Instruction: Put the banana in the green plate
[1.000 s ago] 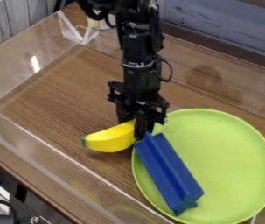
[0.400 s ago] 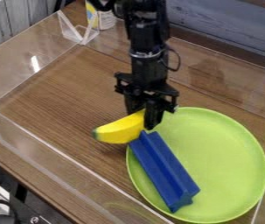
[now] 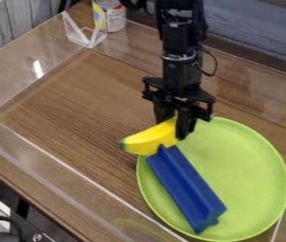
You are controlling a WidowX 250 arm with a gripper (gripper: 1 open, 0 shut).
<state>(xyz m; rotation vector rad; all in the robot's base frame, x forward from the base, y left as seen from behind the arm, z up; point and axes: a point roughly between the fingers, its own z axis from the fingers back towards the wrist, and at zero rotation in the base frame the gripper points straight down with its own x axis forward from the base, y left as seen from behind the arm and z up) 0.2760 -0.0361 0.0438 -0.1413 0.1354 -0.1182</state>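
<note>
The yellow banana [image 3: 148, 141] hangs tilted just above the table, its upper end pinched in my gripper [image 3: 180, 129], which is shut on it. Its lower end reaches out to the left, over the left rim of the green plate [image 3: 252, 156]. The plate lies at the lower right of the table, and my black arm comes straight down from above onto its upper left edge.
A blue ridged block [image 3: 192, 188] lies slantwise in the left half of the plate, right under the banana. Clear plastic walls [image 3: 19, 57] border the wooden table [image 3: 70, 104]. A yellow-labelled can [image 3: 108, 14] stands at the back.
The gripper has lifted the banana off the table and carried it to the right, towards the plate. The blue block and the plate look shifted slightly.
</note>
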